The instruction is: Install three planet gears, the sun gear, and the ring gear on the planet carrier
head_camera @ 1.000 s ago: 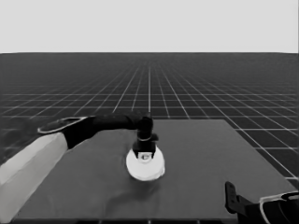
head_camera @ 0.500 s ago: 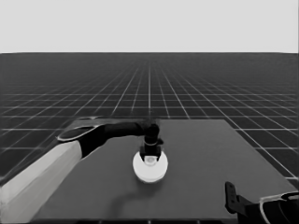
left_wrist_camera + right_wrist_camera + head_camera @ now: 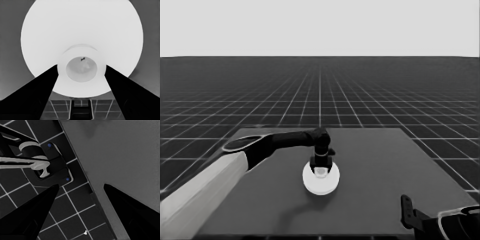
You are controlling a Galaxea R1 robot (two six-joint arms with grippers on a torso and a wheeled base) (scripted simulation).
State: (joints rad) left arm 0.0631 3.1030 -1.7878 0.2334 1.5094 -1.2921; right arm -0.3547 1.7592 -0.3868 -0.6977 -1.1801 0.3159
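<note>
The table bears one white stack at its middle: the larger round part, the ring gear, with no gears showing. The left gripper stands over its centre, fingers clasping the raised hub. Seating looks the step in hand; next calls for letting go and lifting straight up. The right gripper waits spread at the near right corner
</note>
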